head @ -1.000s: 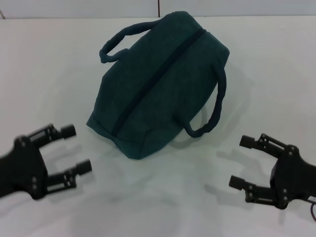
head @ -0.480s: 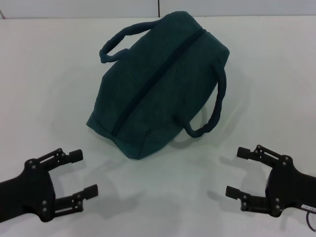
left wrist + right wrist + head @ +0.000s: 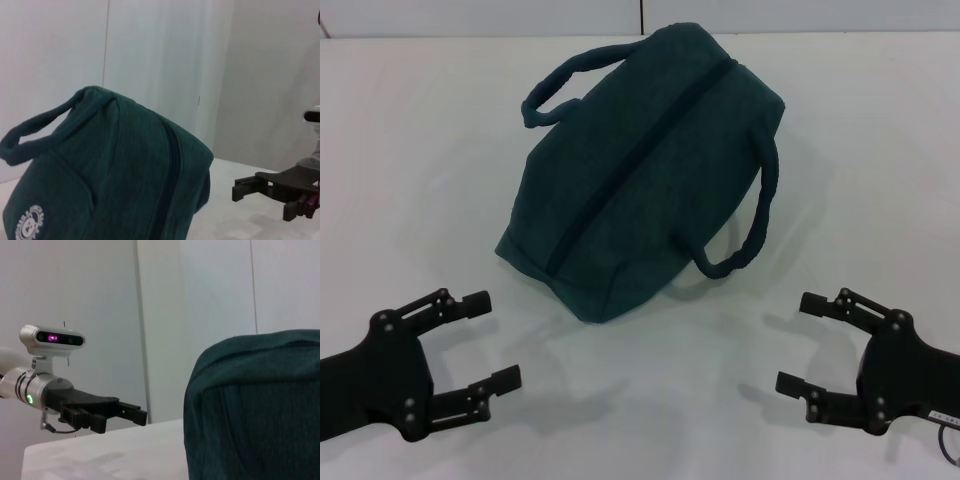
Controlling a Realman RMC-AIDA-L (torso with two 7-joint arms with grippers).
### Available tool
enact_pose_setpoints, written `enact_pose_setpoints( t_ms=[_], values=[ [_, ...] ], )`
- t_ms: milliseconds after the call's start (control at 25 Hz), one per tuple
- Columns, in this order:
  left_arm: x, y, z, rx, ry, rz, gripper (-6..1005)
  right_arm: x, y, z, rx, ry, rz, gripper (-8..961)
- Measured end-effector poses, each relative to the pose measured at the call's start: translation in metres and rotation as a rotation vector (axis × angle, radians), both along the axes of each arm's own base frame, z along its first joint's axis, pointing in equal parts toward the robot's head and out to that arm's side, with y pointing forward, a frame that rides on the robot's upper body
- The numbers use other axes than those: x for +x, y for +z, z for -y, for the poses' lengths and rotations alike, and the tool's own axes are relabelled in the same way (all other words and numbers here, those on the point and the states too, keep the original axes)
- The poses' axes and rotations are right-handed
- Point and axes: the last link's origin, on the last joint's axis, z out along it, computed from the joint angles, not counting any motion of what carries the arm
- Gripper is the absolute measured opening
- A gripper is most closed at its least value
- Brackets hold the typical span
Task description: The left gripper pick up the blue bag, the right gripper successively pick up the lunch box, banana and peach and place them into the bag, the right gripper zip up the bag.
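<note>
On the white surface (image 3: 410, 150): a large dark teal-green fabric bag (image 3: 640, 170) lies in the middle, closed, with its dark zip line on top.
Bag handles: two padded loops, one on each long side.
Bag logo: a small white round mark, seen in the left wrist view.
Left claw (image 3: 485, 340): black, two fingers spread apart, near the front edge on the left, well apart from the bag, holding nothing.
Right claw (image 3: 802, 342): black, fingers also spread apart, near the front on the right, pointing toward the middle, holding nothing.
</note>
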Motion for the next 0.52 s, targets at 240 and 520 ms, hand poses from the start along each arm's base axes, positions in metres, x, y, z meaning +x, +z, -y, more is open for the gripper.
enact_pose_setpoints(
  t_ms=[240, 520],
  values=[
    [-0.0001, 0.0014, 0.0007, 0.033, -0.006, 0.012, 848, -0.0010, 0.0011, -0.0004, 0.001, 0.002, -0.008, 869],
    [0.0010, -0.0008, 0.0005, 0.034, -0.007, 0.026, 848, -0.0036, 0.0029, 0.0001, 0.004, 0.010, -0.029, 869]
  ],
)
